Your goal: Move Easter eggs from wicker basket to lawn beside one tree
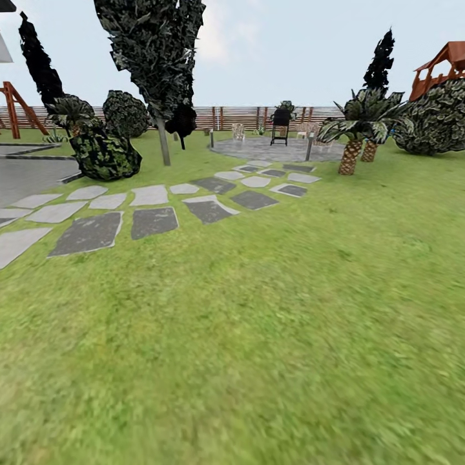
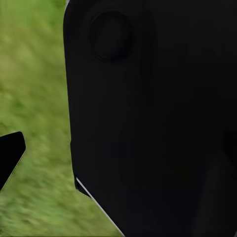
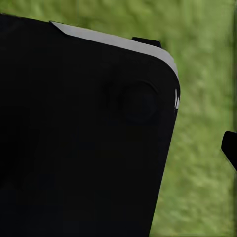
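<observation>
The three Easter eggs and the wicker basket are out of view. The lawn (image 1: pixel 290 323) spreads wide in front of me in the head view. A tree (image 1: pixel 164 141) with a straight pale trunk and dark speckled foliage stands at the far left-centre, beyond the stepping stones. In the left wrist view a black robot panel (image 2: pixel 148 123) blocks most of the picture, with one dark fingertip (image 2: pixel 10 155) over grass. The right wrist view likewise has a black panel (image 3: pixel 84 133) and a dark fingertip (image 3: pixel 230 148) over grass. How the jaws stand cannot be told.
Grey stepping stones (image 1: pixel 152 221) curve from the left to a round paved patio (image 1: pixel 271 150) with a black grill (image 1: pixel 281 126). A dark bush (image 1: pixel 106 155) sits at left, two short palms (image 1: pixel 352 155) at right, and a slatted fence (image 1: pixel 232 116) behind.
</observation>
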